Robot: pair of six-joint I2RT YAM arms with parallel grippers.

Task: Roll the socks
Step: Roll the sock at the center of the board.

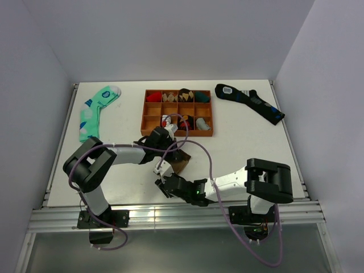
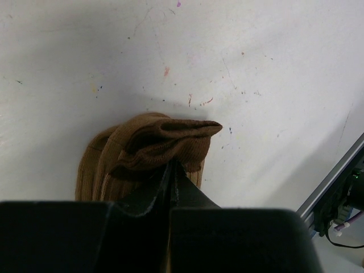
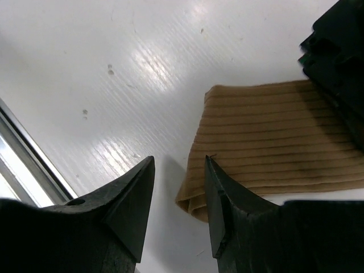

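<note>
Socks (image 2: 149,142) in left gripper (image 2: 172,168) — pinched, right gripper (image 3: 180,165) beside

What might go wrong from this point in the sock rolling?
1. The left end effector is shut on only a thin pinch of the bunched socks. The fold may slip free and unroll.
2. The right end effector is open, and only a corner of the flat ribbed end shows between its fingers. Closing here may catch just that corner, or miss it.
</note>
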